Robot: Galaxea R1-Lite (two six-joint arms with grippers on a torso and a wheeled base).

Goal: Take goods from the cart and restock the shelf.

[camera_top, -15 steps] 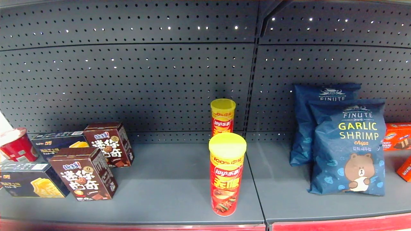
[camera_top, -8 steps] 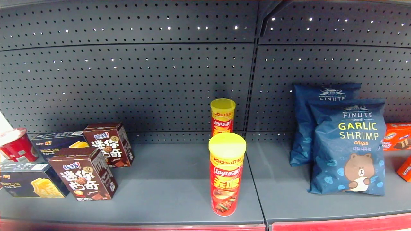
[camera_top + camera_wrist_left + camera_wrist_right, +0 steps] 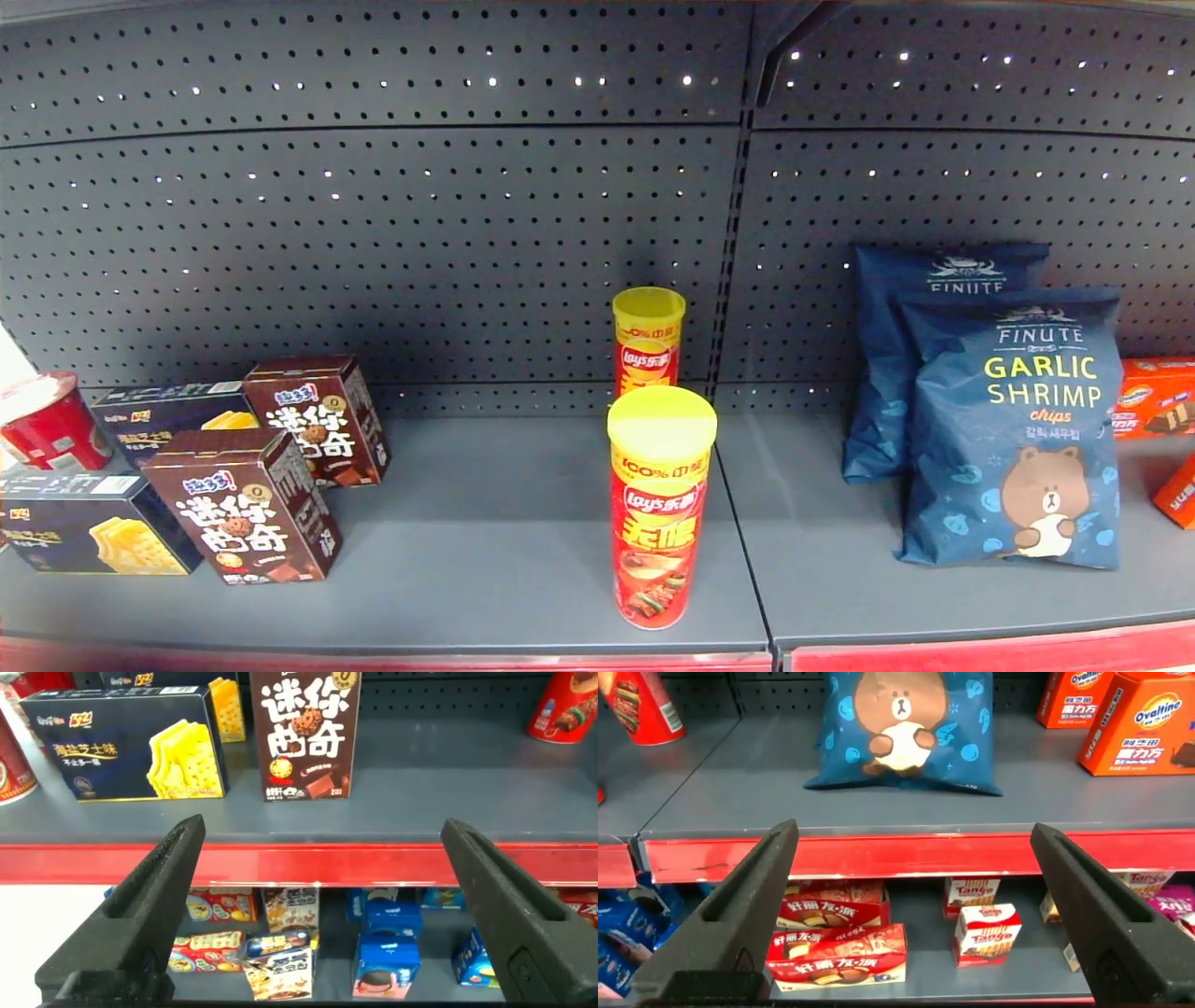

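Two red chip cans with yellow lids stand mid-shelf, one in front point(image 3: 660, 509) and one behind it point(image 3: 647, 342). Brown cookie boxes point(image 3: 245, 506) and dark blue cracker boxes point(image 3: 89, 523) sit on the left of the grey shelf point(image 3: 485, 560). Blue garlic shrimp chip bags point(image 3: 1013, 429) lean on the right. My left gripper point(image 3: 322, 905) is open and empty, below the shelf's red front edge point(image 3: 308, 863), facing a brown cookie box point(image 3: 304, 733). My right gripper point(image 3: 915, 905) is open and empty, facing a blue bear bag point(image 3: 906, 728).
A red cup point(image 3: 47, 425) stands at the far left and orange boxes point(image 3: 1158, 397) at the far right. A perforated back panel point(image 3: 420, 233) closes the shelf. A lower shelf holds blue packs point(image 3: 383, 952) and red and white boxes point(image 3: 836, 943). Bare shelf lies between boxes and cans.
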